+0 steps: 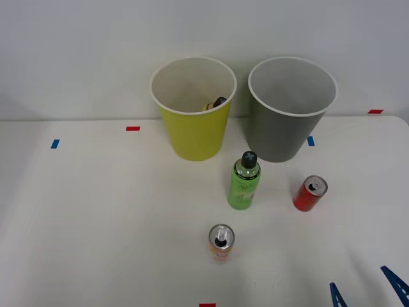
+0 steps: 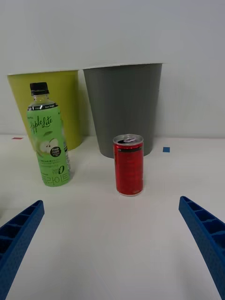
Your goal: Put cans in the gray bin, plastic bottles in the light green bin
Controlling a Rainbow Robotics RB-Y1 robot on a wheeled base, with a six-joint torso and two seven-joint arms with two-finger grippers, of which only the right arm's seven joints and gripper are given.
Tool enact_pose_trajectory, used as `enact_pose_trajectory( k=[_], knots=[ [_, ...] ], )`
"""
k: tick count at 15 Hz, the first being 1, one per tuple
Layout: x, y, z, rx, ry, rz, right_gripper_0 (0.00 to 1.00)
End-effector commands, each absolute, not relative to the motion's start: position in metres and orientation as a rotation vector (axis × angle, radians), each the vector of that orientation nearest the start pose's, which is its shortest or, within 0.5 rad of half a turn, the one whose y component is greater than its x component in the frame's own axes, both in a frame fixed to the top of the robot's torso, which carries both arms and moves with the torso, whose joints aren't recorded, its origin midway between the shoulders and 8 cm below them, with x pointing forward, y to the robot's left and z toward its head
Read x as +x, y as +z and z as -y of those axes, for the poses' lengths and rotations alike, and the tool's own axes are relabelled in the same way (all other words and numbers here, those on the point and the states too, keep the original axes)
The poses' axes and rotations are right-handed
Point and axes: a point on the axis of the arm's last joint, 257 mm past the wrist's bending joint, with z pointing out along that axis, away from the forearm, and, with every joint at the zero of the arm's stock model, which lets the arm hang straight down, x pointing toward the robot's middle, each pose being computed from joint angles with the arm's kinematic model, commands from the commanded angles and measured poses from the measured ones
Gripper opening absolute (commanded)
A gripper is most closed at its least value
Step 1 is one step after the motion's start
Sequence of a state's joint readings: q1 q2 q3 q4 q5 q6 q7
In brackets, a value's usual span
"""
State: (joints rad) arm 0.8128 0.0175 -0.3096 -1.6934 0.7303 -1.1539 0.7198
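The red can (image 1: pixel 310 193) (image 2: pixel 128 165) stands upright in front of the gray bin (image 1: pixel 291 110) (image 2: pixel 123 108). Left of it stands the bright green bottle (image 1: pixel 244 181) (image 2: pixel 48 137) with a dark cap. An orange can (image 1: pixel 221 242) stands nearer the table's front. The light green bin (image 1: pixel 193 109) (image 2: pixel 47 101) sits left of the gray one; a dark-capped yellow bottle (image 1: pixel 215 103) lies inside it. My right gripper (image 1: pixel 367 289) (image 2: pixel 111 243) is open at the lower right, empty, with its blue fingers (image 2: pixel 21 229) spread well short of the red can.
Small red tape marks (image 1: pixel 132 128) and blue tape marks (image 1: pixel 55 144) dot the white table. A pale wall stands close behind the two bins. The table's right edge runs near the gripper.
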Motion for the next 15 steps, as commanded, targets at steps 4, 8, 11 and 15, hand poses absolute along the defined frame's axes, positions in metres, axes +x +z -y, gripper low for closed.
enact_pose_trajectory(
  k=[4,8,11,15],
  knots=[
    [0.219,-0.263,0.296,-0.043,-0.022,-1.39,1.0],
    [0.21,-0.264,0.305,-0.033,-0.053,-1.399,1.0],
    [0.209,-0.264,0.305,-0.031,-0.05,-1.4,1.0],
    [0.211,-0.272,0.307,-0.026,-0.053,-1.41,1.0]
  ],
)
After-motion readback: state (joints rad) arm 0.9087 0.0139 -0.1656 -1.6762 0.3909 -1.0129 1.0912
